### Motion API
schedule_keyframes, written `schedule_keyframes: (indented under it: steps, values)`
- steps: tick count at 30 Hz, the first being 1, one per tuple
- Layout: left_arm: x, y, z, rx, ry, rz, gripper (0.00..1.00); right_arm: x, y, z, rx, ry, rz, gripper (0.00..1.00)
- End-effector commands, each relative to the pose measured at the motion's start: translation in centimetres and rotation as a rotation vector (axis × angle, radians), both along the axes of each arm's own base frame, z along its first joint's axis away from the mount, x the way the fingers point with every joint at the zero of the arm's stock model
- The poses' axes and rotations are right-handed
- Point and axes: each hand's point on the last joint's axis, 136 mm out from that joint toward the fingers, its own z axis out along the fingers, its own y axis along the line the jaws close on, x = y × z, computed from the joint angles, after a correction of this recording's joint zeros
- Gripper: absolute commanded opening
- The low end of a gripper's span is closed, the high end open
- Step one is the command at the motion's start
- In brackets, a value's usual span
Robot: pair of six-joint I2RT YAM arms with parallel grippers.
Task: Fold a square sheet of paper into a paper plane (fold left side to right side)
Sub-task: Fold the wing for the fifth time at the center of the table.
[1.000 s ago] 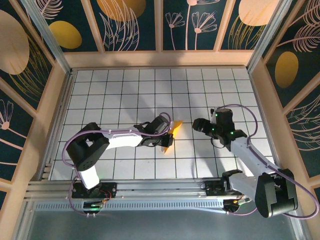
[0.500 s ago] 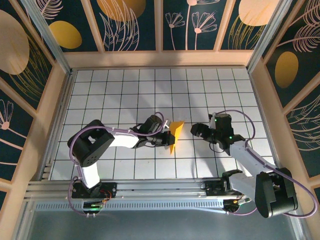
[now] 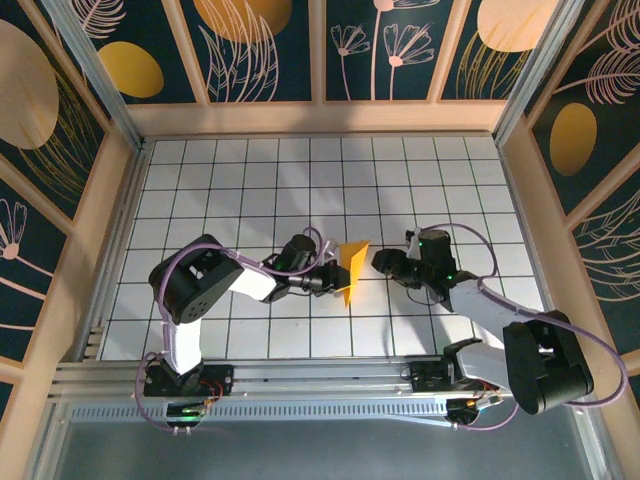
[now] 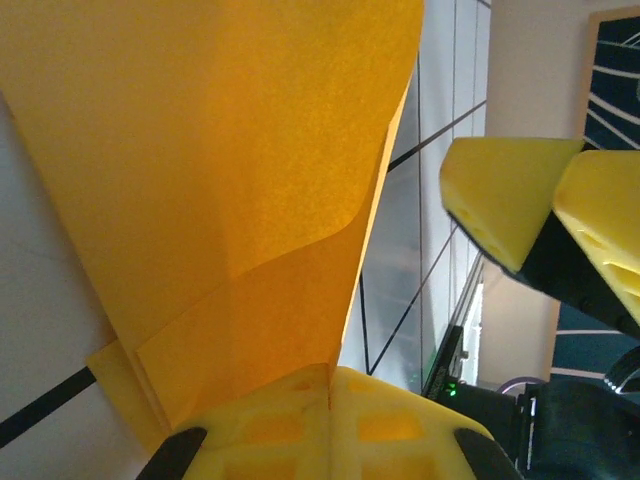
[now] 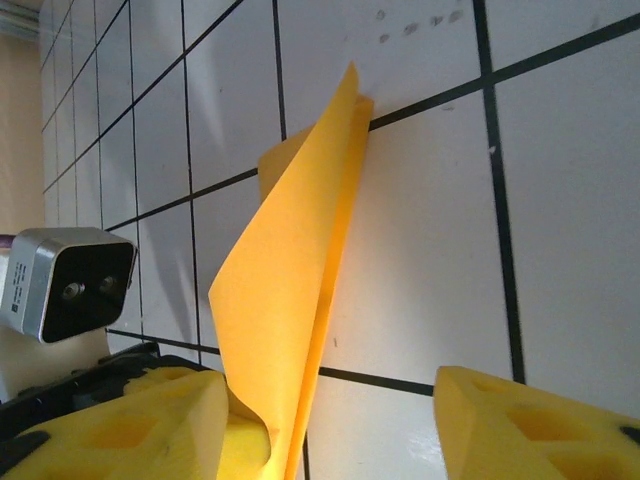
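The thin orange-yellow sheet of paper [image 3: 350,268] is near the middle of the white table with black grid lines [image 3: 250,180], a little closer to the near edge. It is folded over and stands up on its side, not flat. In the right wrist view the paper [image 5: 290,300] curls, and its far tip stands up off the table.

The left gripper [image 3: 328,277] is on the left side of the paper. Its soft yellow pads [image 4: 400,430] are pressed tight together with the bottom edge of the paper [image 4: 230,200] pinched between them.

The right gripper [image 3: 380,262] is just beside the paper on the right side. Its two yellow fingers [image 5: 530,420] are apart, so it is open and holds nothing. The paper is still just beyond the fingertips, not in the gap.
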Motion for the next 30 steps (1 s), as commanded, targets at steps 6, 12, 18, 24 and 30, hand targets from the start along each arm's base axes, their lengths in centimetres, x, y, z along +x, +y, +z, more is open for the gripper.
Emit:
schedule_keyframes:
  steps: [6,12,18,24,30]
  values:
    - [0.2,0.1,1.4,-0.127,0.015,0.030,0.00,1.2,2.2,0.6,0.081,-0.018,0.002,0.49]
    - [0.1,0.6,1.2,-0.142,0.022,0.051,0.00,1.5,3.2,0.0,0.082,-0.004,0.007,0.48]
    - [-0.1,0.8,0.9,-0.150,0.033,0.057,0.00,1.8,4.1,-0.5,0.086,0.007,0.014,0.46]
    - [-0.1,0.8,0.7,-0.152,0.039,0.057,0.00,2.2,4.7,-0.8,0.077,0.013,0.014,0.44]
    - [-0.2,0.8,0.7,-0.168,0.050,0.064,0.00,2.6,5.3,-1.3,0.072,0.024,0.018,0.42]
